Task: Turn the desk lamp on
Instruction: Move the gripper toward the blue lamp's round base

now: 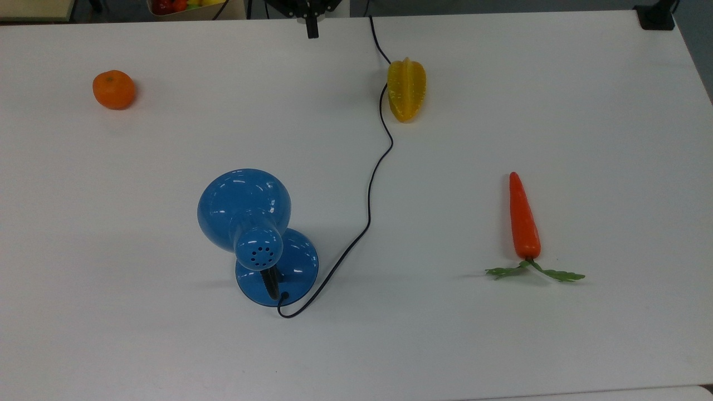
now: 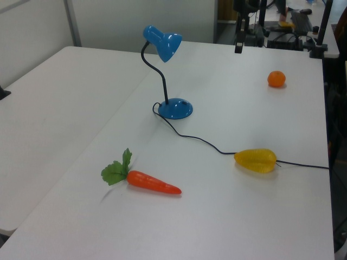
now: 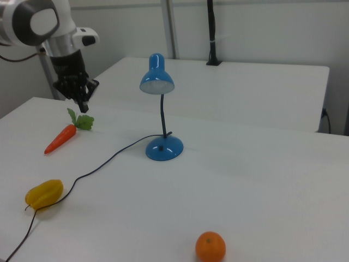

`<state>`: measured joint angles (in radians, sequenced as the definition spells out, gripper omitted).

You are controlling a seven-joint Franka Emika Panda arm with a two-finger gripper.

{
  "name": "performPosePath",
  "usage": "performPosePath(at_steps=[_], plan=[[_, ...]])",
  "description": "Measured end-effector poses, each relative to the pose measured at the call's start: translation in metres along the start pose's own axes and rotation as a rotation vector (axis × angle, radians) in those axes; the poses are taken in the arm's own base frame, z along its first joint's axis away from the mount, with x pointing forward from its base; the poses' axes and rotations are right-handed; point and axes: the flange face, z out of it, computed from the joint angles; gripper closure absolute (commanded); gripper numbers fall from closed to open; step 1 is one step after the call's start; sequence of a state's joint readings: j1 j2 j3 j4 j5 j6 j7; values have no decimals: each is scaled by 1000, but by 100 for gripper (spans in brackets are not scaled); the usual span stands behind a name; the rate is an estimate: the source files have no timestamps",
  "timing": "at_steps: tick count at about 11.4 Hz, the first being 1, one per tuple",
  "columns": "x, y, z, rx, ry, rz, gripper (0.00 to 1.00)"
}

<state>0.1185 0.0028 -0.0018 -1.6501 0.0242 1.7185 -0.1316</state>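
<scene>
Desk lamp is stood mid-bench unlit, base switch kept reachable; pincer, apparently closed to one tip for poking, is held well apart above the far edge.

No writing, label, brand mark, number or sign can be read anywhere in these views. The glossy blue desk lamp carries plain paint on its shade and base, and the white counter under it is unmarked.
</scene>
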Motion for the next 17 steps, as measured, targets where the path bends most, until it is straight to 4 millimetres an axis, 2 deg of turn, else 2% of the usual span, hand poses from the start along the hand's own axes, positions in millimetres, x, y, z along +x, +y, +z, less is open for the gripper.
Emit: performPosePath(at_steps=[8,13,17], plan=[[20,61,88,-29,79,92,100],[19,95,140,-62,125,76,100],[27,110,178,-92,178,73,100]])
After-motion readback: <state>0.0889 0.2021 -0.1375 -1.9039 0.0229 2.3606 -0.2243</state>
